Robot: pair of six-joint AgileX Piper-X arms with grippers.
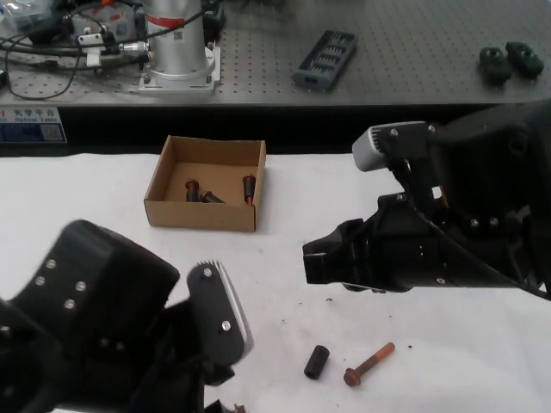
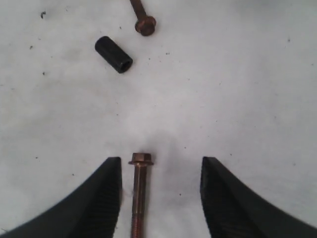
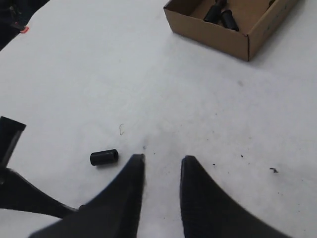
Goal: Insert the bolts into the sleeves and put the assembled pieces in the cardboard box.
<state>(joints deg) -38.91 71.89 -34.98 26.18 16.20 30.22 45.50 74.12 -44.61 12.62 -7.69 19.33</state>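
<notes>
Since the left gripper (image 2: 159,162) is spread wide and a bolt (image 2: 139,191) lies flat on the bench between its fingers, much nearer one finger than the other, a poor pinch is the main risk. The bolt may be shoved or rolled aside as the fingers close, or caught off-centre and tilted. The right gripper (image 3: 162,157) is held narrowly parted with nothing in it, high above the bench and well away from the loose sleeve (image 3: 104,157). A second bolt (image 2: 144,21) lies close to that sleeve and could be knocked by either arm.

The bolt between the left fingers is made plain by the left wrist view, while in the high view that spot is mostly below the bottom edge. Three assembled pieces (image 1: 211,193) in the box (image 1: 202,215) are best counted from the high view.
</notes>
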